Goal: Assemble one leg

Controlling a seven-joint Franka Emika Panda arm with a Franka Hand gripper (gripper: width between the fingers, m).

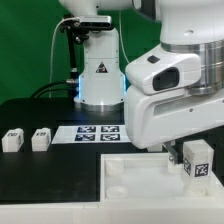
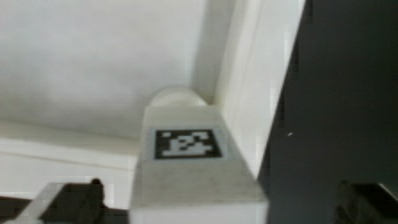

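Note:
A white leg (image 2: 187, 150) with a black-and-white tag stands upright at a corner socket (image 2: 175, 98) of the large white panel (image 2: 89, 60). My gripper (image 2: 217, 205) straddles it from above. The dark fingers (image 2: 71, 200) show at both sides with a visible gap to the leg, so the jaws stand open. In the exterior view the same leg (image 1: 196, 158) stands at the panel's (image 1: 120, 185) near corner on the exterior view's right, under the gripper (image 1: 192, 160). Two more legs (image 1: 13, 140) (image 1: 41, 139) lie on the table at the exterior view's left.
The marker board (image 1: 100, 132) lies in front of the robot's base (image 1: 98, 85). The black table shows beside the panel's raised rim (image 2: 240, 70) in the wrist view.

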